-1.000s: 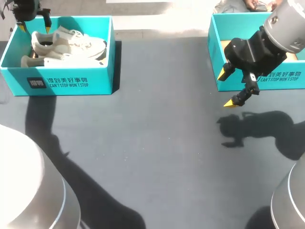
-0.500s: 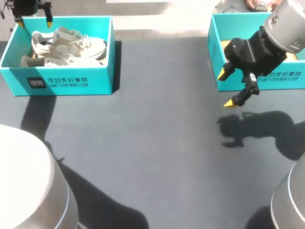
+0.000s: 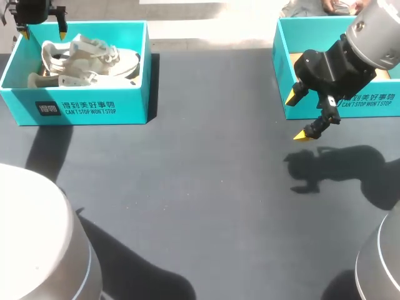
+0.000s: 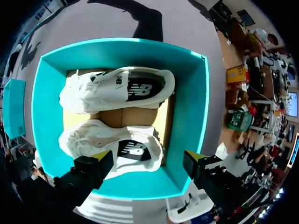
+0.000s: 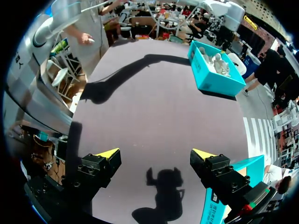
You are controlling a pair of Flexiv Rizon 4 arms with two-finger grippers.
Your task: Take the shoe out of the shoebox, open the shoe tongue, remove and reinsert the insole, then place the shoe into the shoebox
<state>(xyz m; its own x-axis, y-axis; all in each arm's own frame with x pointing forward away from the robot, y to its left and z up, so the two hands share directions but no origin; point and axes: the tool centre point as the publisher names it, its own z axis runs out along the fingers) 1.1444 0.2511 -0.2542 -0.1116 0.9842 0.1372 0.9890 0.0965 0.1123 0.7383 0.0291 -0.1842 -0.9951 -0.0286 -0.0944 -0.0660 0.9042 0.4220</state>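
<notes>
Nothing of the task looks done yet: both white sneakers (image 3: 87,59) lie in the teal shoebox (image 3: 94,107) at the frame's upper left. The left arm (image 3: 34,7) hangs over the box's far left corner, its jaws wide open and empty. In the wrist view the nearer sneaker (image 4: 117,144) lies under them. The right arm (image 3: 350,59), upper right, holds open, empty jaws above the surface (image 3: 206,187). Since a second ago the left arm has drawn slightly up and back and the upper sneaker has stayed put. The right arm is unmoved.

Left end effector (image 3: 44,26) and right end effector (image 3: 299,116), fingers spread wide, well apart
</notes>
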